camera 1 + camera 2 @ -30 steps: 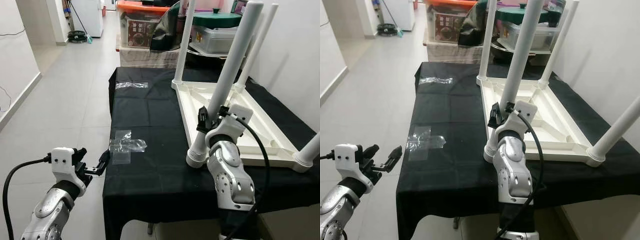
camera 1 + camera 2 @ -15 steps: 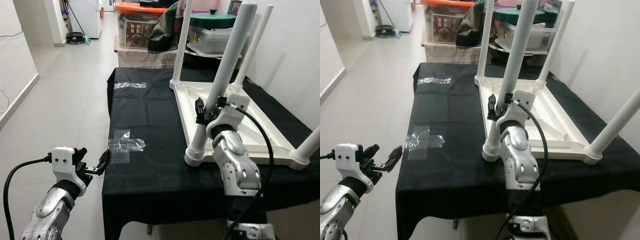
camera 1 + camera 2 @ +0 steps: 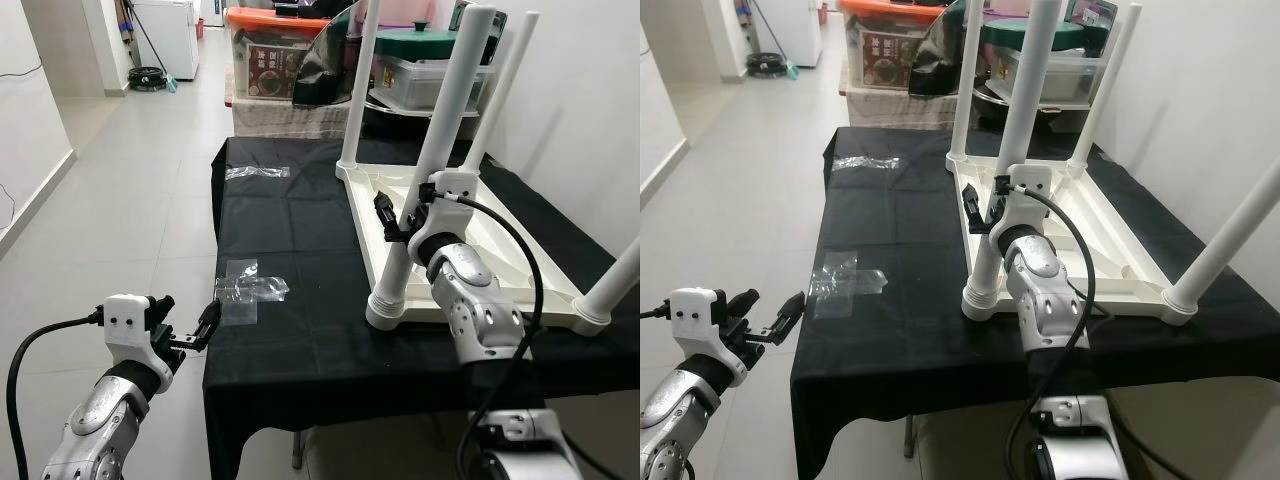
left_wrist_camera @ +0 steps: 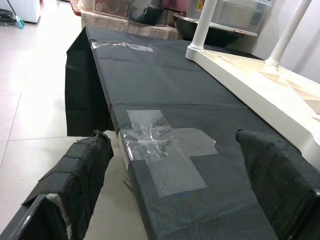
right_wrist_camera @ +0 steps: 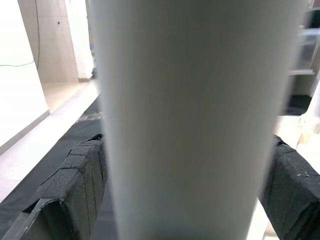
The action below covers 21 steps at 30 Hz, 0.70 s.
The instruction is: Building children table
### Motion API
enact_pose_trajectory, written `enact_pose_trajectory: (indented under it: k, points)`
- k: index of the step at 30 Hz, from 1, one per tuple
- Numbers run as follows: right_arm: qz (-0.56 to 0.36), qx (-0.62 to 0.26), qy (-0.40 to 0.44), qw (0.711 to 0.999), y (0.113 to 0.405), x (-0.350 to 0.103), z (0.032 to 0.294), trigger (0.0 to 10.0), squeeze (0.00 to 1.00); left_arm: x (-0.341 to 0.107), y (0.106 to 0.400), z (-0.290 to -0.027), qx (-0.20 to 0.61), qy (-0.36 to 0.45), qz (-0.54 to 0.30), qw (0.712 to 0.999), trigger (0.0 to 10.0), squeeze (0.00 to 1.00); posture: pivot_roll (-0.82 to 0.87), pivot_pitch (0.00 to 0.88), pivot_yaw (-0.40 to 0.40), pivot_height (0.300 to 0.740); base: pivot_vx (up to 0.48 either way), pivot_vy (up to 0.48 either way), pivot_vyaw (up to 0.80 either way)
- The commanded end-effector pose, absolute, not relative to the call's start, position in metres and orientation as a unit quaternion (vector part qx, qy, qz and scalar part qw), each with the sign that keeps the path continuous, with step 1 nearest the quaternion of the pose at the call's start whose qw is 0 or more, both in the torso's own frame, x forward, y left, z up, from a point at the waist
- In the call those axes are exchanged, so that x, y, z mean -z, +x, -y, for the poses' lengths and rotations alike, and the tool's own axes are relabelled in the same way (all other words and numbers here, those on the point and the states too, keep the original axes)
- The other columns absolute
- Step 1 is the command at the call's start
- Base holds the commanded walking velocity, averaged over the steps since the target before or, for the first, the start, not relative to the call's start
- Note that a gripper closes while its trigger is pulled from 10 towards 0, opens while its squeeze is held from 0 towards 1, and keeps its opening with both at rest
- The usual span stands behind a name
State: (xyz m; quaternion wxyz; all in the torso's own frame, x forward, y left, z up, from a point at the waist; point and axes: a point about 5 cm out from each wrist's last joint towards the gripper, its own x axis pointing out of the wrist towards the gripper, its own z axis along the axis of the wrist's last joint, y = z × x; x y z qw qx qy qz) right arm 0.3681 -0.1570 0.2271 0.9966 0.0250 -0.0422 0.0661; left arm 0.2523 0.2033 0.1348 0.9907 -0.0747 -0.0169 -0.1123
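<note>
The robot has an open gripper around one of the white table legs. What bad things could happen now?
1. The right gripper is open around the near table leg, which leans a little. Twisting crookedly might jam it in its socket.
2. The upside-down white table lies on a loose black cloth, with that leg's corner close to the cloth's front edge. A hard push could slide it off.
3. The left gripper hangs open beside the cloth, so nothing steadies the table.

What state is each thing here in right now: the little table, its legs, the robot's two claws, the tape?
Children's table: upside down on the black cloth, four legs up.
Near leg: upright, seated in its corner.
Right gripper: fingers around the near leg.
Left gripper: open, beside the cloth's edge.
Clear tape: stuck flat, crumpled.
</note>
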Motion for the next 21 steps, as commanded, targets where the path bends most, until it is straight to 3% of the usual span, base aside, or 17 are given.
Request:
enact_pose_trajectory:
  k: [1, 21]
  points:
    - [0.048, -0.069, 0.025, 0.996, 0.371, -0.23, 0.16, 10.0, 0.0, -0.132, 0.252, -0.203, 0.115, -0.074, 0.011, 0.99, 10.0, 0.0, 0.06, 0.0, -0.074, 0.74, 0.0, 0.0, 0.0]
    - [0.038, -0.146, 0.024, 0.988, 0.381, -0.227, 0.169, 10.0, 0.0, -0.132, 0.254, -0.202, 0.121, -0.071, 0.01, 0.99, 10.0, 0.0, 0.05, 0.0, -0.071, 0.74, 0.0, 0.0, 0.0]
